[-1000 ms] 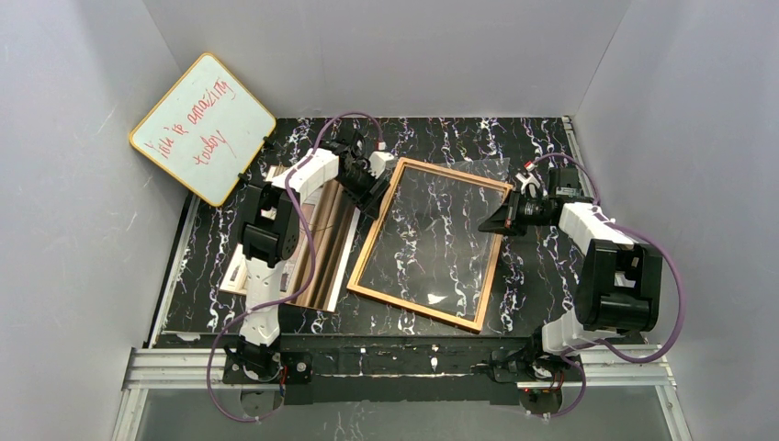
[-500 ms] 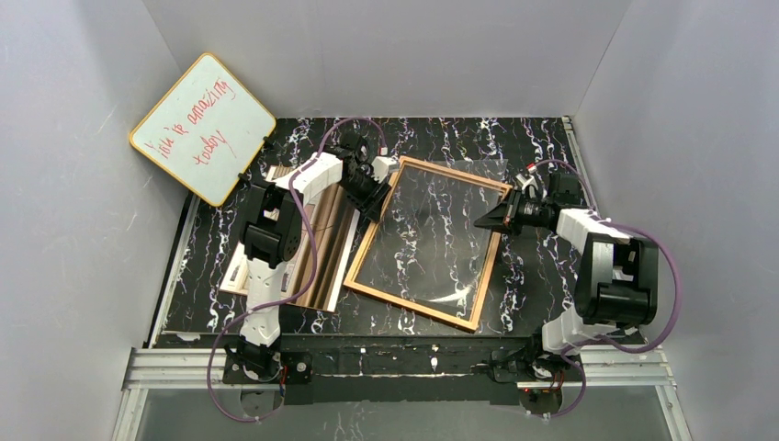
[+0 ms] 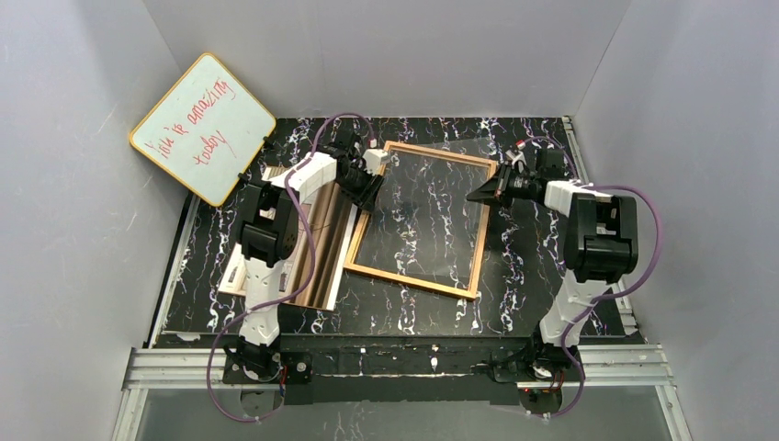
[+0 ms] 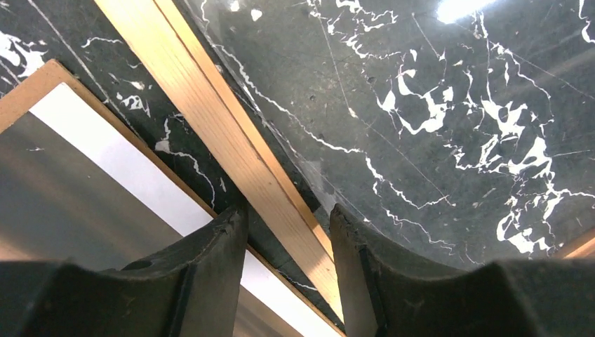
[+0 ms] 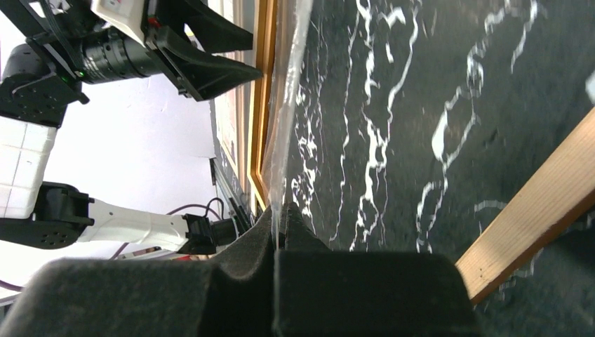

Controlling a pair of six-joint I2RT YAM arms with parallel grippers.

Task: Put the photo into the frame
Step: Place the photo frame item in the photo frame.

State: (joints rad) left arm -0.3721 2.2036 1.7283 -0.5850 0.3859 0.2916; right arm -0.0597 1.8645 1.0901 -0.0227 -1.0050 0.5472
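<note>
The black marble table (image 3: 533,276) is taken up at its middle by the frame (image 3: 412,281), which is laid flat with its long axis running near to far, slightly skewed. The photo (image 3: 323,262) is laid on a brown board (image 4: 28,95) just beside the frame's left rail and about parallel to it, so the left arm is judged the nearer. A clear pane (image 5: 293,70) is pinched at its edge by the closed right gripper (image 3: 479,193). The left rail is straddled by the left gripper (image 4: 288,214), jaws apart, not yet clamped.

A robotics lab cell: grey panels (image 3: 386,55) box in a black marbled table (image 3: 524,294); left arm (image 3: 276,225) and right arm (image 3: 597,239) stand on a near aluminium rail (image 3: 165,369).
</note>
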